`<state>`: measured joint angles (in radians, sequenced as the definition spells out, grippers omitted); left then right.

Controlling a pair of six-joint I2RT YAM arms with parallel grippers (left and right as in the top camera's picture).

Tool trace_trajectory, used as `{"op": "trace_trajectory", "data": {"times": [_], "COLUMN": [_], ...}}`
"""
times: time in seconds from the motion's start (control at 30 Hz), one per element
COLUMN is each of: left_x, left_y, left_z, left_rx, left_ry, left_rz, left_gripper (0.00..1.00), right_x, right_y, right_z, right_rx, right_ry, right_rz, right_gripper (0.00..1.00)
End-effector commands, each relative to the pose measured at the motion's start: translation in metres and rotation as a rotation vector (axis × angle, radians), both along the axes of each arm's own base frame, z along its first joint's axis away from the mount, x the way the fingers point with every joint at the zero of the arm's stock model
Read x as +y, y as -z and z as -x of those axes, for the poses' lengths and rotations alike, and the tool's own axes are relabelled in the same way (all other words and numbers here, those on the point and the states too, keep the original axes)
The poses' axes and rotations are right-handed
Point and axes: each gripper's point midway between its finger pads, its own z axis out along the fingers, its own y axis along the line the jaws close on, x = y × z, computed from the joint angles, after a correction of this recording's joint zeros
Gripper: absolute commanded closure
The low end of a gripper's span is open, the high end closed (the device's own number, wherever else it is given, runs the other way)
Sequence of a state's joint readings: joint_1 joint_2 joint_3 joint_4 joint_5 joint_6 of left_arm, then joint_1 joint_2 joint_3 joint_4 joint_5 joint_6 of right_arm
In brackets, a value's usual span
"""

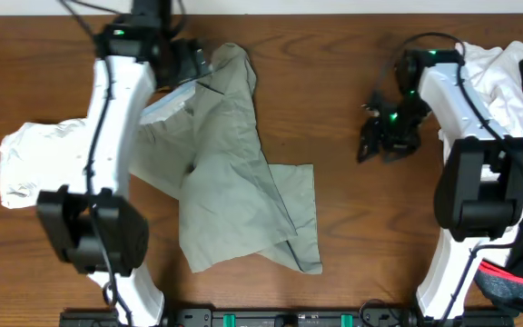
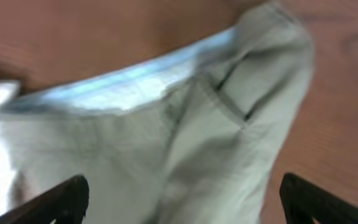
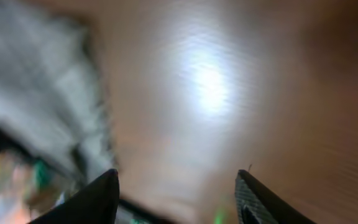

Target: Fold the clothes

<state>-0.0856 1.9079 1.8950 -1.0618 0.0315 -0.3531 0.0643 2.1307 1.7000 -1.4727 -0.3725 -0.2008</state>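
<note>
The khaki-beige shorts [image 1: 234, 173] lie spread on the wooden table, waistband at the far side, one leg folded across toward the front right. My left gripper [image 1: 187, 62] is open above the waistband end. In the left wrist view the pale blue waistband lining [image 2: 135, 78] and a belt loop show, with the cloth [image 2: 185, 155] between my spread fingers [image 2: 182, 199]. My right gripper [image 1: 377, 136] is open and empty over bare wood, well right of the shorts. The right wrist view is blurred, with its fingers [image 3: 176, 193] apart over the table.
A white garment [image 1: 39, 159] lies at the left under my left arm. A pile of white, black and red-trimmed clothes [image 1: 516, 82] sits at the right edge, with a dark red-trimmed piece [image 1: 516, 286] at the front right.
</note>
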Motion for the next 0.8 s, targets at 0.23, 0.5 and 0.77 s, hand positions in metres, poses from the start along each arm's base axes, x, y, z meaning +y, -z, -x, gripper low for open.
{"op": "trace_trajectory", "data": {"times": [0.23,0.5,0.77], "left_x": [0.071,0.115,0.117], "left_y": [0.011,0.013,0.013], "left_z": [0.065,0.085,0.086], "left_rx": [0.252,0.313,0.314], "left_ry": [-0.122,-0.238,-0.249], "left_rz": [-0.072,-0.062,-0.034], "left_gripper": [0.02,0.02,0.02], "right_x": [0.114,0.159,0.174], "right_y": [-0.043,-0.038,0.002], "right_z": [0.042,0.082,0.102], "right_rx": [-0.053,-0.007,0.013], "right_ry": [-0.349,-0.512,-0.510], "right_rz": [-0.404,-0.399,-0.334], "right_gripper": [0.39,0.39,0.37]}}
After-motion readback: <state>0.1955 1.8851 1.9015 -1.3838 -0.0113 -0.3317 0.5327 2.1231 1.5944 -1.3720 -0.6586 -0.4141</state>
